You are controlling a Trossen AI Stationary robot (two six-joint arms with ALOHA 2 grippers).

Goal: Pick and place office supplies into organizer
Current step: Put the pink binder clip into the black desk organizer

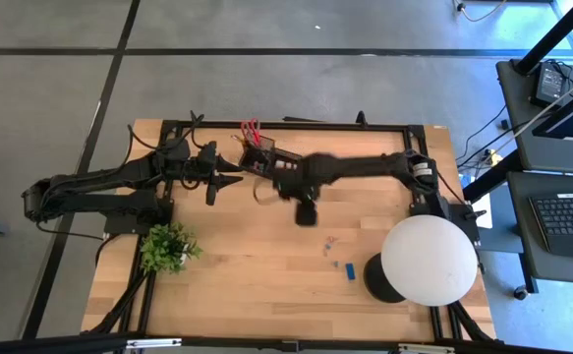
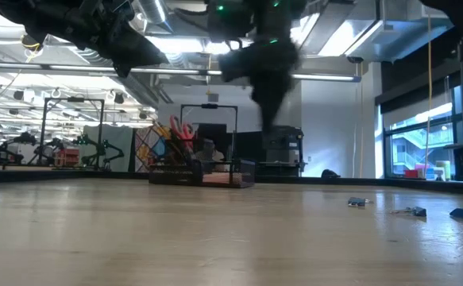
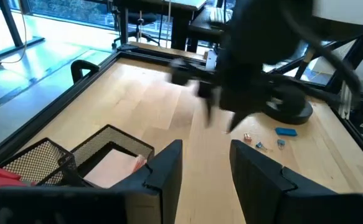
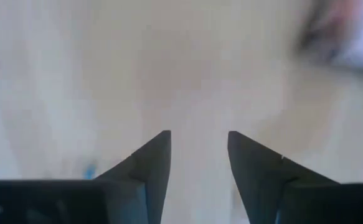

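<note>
The organizer (image 1: 259, 154) sits near the back edge of the table (image 1: 247, 265), a black mesh piece with red-handled scissors (image 1: 250, 129) standing up out of its taller cup. In the left wrist view a pink sticky-note pad (image 3: 120, 167) lies inside the lower tray compartment.

The left gripper (image 1: 229, 182) hangs just beside the organizer on its left side; its jaws stand parted with nothing between them, wood showing through the gap in its own wrist view.

The right gripper (image 1: 307, 214) hovers above bare table a little to the right of the organizer and nearer the front — its jaws are also parted and empty, with only blurred tabletop between them.

Farther toward the front right, well apart from the organizer, lie the remaining loose items: a small blue block (image 1: 350, 269) and a few tiny clips (image 1: 329, 246) just behind it. A white globe lamp (image 1: 429, 261) stands at the right front corner, and a green potted plant (image 1: 166, 246) at the left front.
</note>
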